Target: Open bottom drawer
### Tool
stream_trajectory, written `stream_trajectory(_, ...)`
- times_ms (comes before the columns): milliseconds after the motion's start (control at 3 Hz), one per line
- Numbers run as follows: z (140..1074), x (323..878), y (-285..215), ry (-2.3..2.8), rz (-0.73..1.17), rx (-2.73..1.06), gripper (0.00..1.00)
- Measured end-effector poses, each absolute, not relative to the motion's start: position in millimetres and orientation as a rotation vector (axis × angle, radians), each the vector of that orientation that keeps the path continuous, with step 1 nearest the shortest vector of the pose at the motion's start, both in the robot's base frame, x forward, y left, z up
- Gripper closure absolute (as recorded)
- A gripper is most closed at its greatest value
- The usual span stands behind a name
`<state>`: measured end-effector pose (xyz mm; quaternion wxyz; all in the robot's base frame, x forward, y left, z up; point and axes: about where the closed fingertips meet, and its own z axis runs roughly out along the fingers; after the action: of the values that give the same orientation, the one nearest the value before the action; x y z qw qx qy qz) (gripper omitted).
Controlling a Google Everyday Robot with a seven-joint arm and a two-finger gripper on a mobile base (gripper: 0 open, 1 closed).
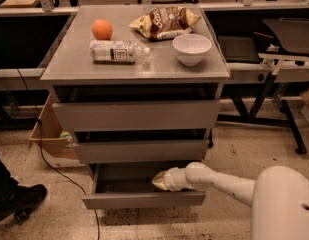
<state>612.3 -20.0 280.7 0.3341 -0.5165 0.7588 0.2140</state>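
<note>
Camera view looking down at a grey three-drawer metal cabinet point(214, 91) on a speckled floor. Its lowest tier, the slim bottom drawer with a flat, handleless grey front panel point(144, 200), stands partly open, its front sitting forward of the two drawers above so that the plain grey tray inside shows. The robot's white, rounded arm point(221, 182) reaches in from the lower right, and the gripper with tan tips point(161, 180) sits inside that open tray, at its right side, just behind the front panel and below the medium-height drawer front point(141, 150). The gripper is nearly closed. Above the middle drawer is the tallest drawer front point(136, 115), with a dark gap over it. On the cabinet's flat grey top lie a round orange fruit point(102, 29) at the back left, a clear plastic bottle with a white label point(116, 51) on its side just in front of the fruit, a crinkled brown and yellow snack bag point(164, 21) at the back, and a white ceramic bowl point(192, 48) upright on the right. An open brown cardboard box point(46, 134) stands on the floor beside the cabinet on the image's left, a black cable point(44, 159) trails past it, and a black shoe point(19, 199) shows at the left edge.
</note>
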Motion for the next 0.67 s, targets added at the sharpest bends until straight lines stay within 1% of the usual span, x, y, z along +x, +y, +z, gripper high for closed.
stream_trajectory(333, 258, 632, -6, 1.955, 0.58, -1.347, 1.0)
stream_trajectory(667, 225, 657, 10, 1.96, 0.594, -1.355, 1.0)
